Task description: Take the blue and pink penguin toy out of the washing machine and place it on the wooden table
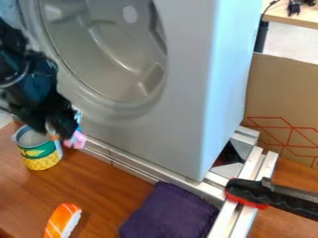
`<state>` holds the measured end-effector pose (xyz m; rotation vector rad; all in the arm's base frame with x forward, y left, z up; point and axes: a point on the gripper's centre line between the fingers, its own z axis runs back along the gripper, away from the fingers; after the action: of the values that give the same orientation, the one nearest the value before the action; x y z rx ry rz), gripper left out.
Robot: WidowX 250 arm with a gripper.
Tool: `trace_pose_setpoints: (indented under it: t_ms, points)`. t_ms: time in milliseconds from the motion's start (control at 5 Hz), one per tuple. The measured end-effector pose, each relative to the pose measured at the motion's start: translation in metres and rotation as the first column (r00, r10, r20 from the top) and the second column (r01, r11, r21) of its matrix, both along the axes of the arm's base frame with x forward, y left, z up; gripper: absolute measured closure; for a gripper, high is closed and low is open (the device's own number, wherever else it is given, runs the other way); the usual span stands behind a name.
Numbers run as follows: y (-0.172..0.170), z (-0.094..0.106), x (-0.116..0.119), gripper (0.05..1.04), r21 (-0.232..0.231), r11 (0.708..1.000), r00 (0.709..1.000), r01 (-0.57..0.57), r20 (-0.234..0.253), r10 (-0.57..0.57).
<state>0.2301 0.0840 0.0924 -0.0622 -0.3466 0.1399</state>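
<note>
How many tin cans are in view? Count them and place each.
1: the open can stands on the wooden table at the picture's left, near the metal rails. Others could be hidden behind the arm.

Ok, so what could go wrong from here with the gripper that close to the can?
The gripper hangs right by the rim of the open can, so a small sideways move might tip it. The small pink thing sits at the gripper too; I can't tell if it's held, so it could drop or get pushed. And the grey machine's front is close by, so a swing that way may bump it.
</note>
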Motion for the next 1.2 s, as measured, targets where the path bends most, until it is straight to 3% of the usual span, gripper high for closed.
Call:
trace_pose_setpoints:
  t_ms: [200, 400, 600, 800, 1200]
  points:
    - [0.007, -0.024, 0.006, 0.394, -0.057, 0.998, 0.987, -0.005, -0.159, -0.004]
    - [0.013, -0.037, 0.002, 0.394, -0.066, 0.998, 0.960, -0.005, -0.279, -0.014]
    - [0.017, -0.050, -0.002, 0.394, -0.029, 0.999, 0.958, 0.035, -0.285, -0.042]
    - [0.017, -0.060, -0.009, 0.394, -0.053, 0.992, 0.963, 0.117, -0.237, -0.127]
    - [0.025, -0.075, -0.014, 0.394, -0.080, 0.990, 0.967, 0.115, -0.219, -0.130]
